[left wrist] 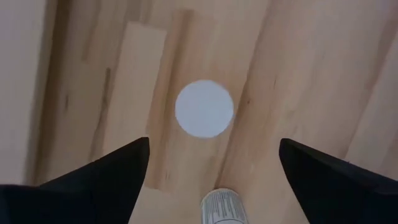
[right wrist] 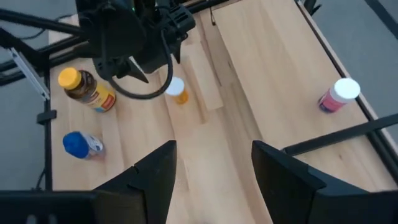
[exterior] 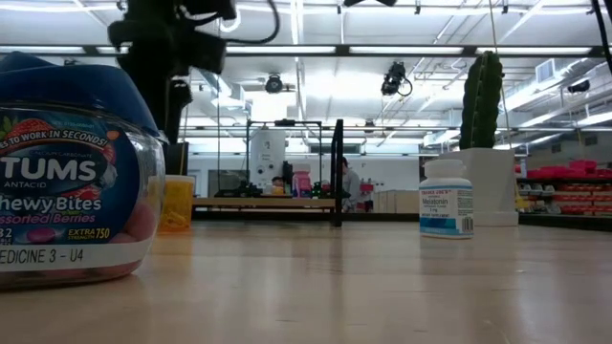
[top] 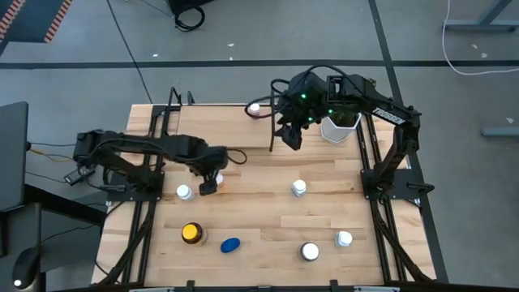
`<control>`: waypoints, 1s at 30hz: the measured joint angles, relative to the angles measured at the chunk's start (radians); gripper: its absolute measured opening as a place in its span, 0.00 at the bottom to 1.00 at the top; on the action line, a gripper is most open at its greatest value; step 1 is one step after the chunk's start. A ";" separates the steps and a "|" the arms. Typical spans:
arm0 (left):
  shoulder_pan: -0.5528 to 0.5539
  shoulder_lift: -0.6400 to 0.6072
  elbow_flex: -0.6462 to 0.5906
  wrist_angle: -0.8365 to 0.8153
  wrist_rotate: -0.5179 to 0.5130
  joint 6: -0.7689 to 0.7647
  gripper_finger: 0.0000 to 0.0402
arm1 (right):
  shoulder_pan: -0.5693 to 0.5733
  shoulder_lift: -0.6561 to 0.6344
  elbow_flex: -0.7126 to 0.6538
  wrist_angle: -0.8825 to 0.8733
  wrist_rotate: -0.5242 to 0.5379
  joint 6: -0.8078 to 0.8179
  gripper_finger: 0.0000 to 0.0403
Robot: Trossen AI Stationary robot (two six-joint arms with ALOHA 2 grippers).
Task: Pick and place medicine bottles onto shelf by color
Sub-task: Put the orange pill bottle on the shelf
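The left pincer [top: 209,183] is hovering over the bench [top: 268,219], its fingers [left wrist: 106,180] standing wide apart and holding nothing, with a white cap [left wrist: 204,108] showing directly below between them and a second bottle's cap [left wrist: 221,208] cut off at the edge of the left wrist view. From above, this pincer is hiding most of a small orange bottle [right wrist: 178,91], which is sitting just beside a white-capped bottle [top: 185,192]. The right pincer [top: 290,136] is hanging high near the far side of the bench, fingers [right wrist: 149,174] parted and empty, close to the white pot [top: 339,127]. A pink bottle [top: 255,109] is standing near the bench's far edge. An amber bottle [top: 191,234] and a blue bottle [top: 230,245] are resting near the front, with three more white-capped bottles [top: 310,251] spread to the right, well apart. In the low view, a Tums jar [exterior: 72,182] is filling the left side and is cut off by the frame, while a melatonin bottle [exterior: 447,199] is standing upright before the cactus [exterior: 481,100]. The shelf itself is showing as a raised wooden board at the far side of the bench.
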 joint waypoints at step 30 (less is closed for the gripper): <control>-0.020 -0.039 -0.284 0.269 0.016 0.042 0.91 | 0.118 0.000 -0.001 -0.022 0.211 0.403 0.53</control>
